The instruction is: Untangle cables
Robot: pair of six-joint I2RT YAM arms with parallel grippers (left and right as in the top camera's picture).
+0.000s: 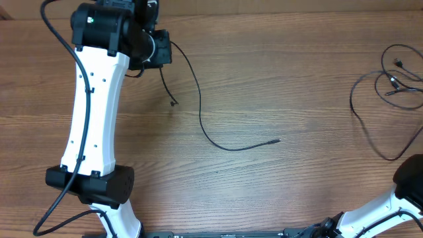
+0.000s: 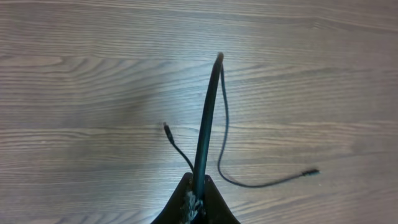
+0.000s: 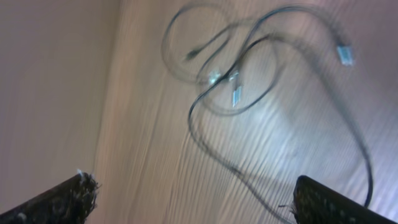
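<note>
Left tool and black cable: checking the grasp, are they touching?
Touching. The left wrist view shows the left tool shut on the black cable, pinching it at the bottom edge.

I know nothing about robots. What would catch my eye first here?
A tall white arm stretches along the table's left side, the left end effector pinching a black cable that trails to the table's middle. At the far right edge lies a loose tangle of more cables, with the right end effector open and facing it.
</note>
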